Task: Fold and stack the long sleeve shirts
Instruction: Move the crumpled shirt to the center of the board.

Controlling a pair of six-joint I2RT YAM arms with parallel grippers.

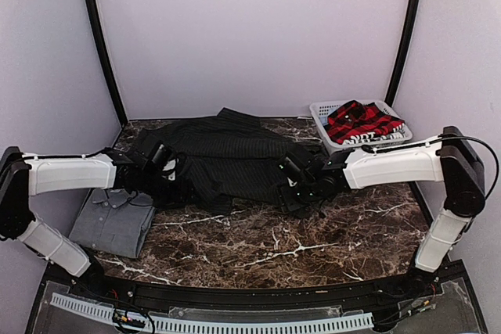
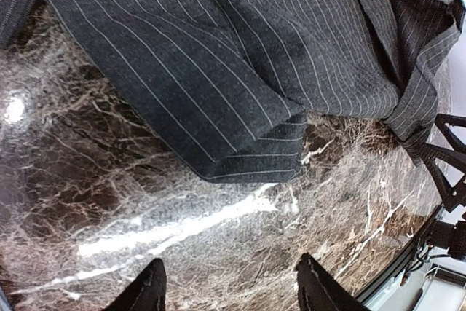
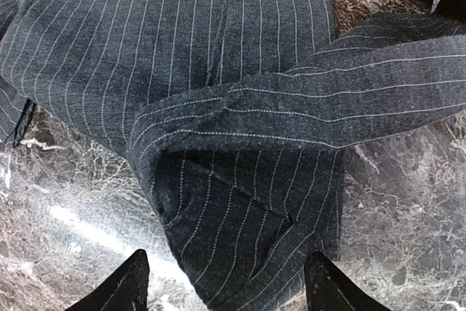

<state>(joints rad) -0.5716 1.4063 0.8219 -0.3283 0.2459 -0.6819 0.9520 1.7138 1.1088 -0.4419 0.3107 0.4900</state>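
The black pinstriped shirt (image 1: 223,154) lies spread on the marble table, partly folded. My left gripper (image 1: 168,177) is open over bare marble at the shirt's left edge; in the left wrist view the shirt (image 2: 240,63) lies beyond the fingertips (image 2: 149,289). My right gripper (image 1: 293,189) is open at the shirt's right front corner; in the right wrist view a folded corner of the shirt (image 3: 247,209) lies between the spread fingertips (image 3: 124,285). The grey shirt (image 1: 113,220) lies folded at the front left. The red-and-black plaid shirt (image 1: 360,123) sits in the white basket (image 1: 322,115).
The marble table (image 1: 297,248) stretches to the front. Purple walls enclose the back and sides. A black frame and cable tray (image 1: 235,322) run along the near edge. Part of the right arm (image 2: 448,172) shows in the left wrist view.
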